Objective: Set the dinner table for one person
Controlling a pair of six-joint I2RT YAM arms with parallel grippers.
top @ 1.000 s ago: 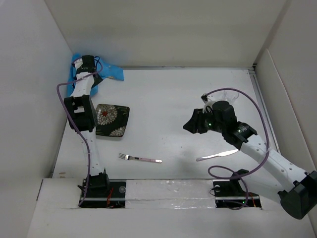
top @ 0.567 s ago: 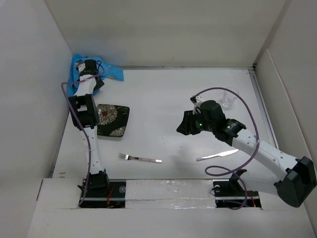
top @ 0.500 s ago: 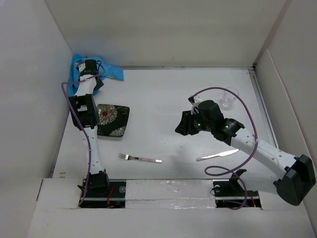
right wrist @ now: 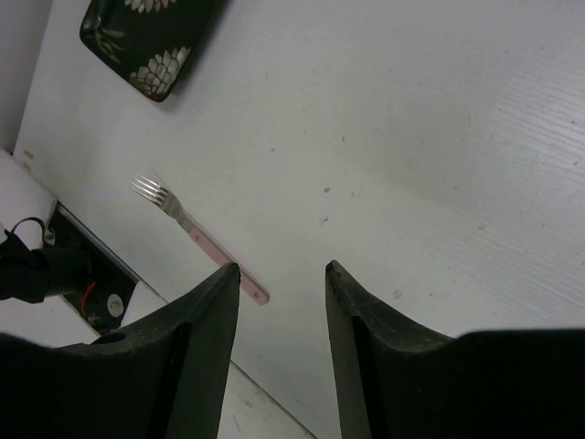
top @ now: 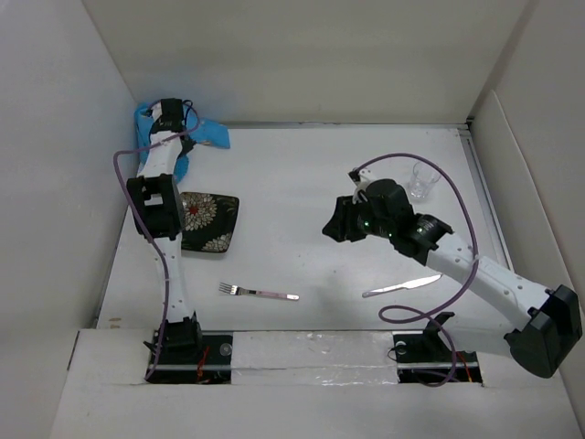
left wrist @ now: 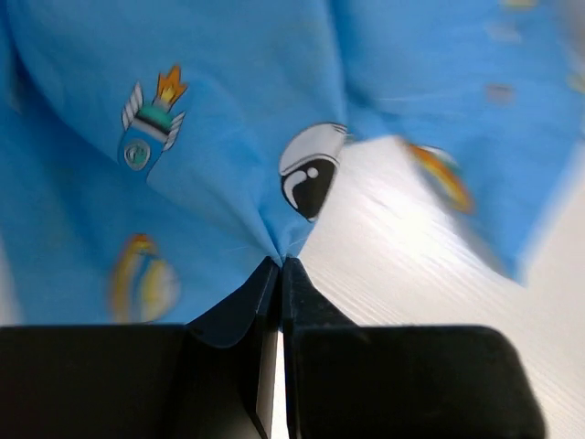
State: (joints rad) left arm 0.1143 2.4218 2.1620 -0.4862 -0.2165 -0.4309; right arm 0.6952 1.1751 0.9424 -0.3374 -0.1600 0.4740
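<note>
The blue cartoon-printed placemat [top: 207, 134] lies bunched in the far left corner of the dinner table [top: 302, 174]. My left gripper [top: 164, 116] is down on it. In the left wrist view its fingers are shut [left wrist: 281, 262] on a pinched fold of the blue placemat [left wrist: 228, 137]. My right gripper [top: 335, 229] hovers open over the middle of the table with nothing between its fingers [right wrist: 281, 268]. A dark flowered plate [top: 208, 221] sits at the left. A pink-handled fork [top: 259, 293] and a knife [top: 402, 286] lie near the front edge.
A clear glass [top: 421, 181] stands at the right, behind my right arm. White walls close in the table on the left, back and right. In the right wrist view the fork [right wrist: 174, 208] and a corner of the plate [right wrist: 151, 37] show below the fingers.
My left gripper has shut on the placemat, and the cloth has bunched up under it. My right arm has swung left toward the table's middle, its gripper still open.
</note>
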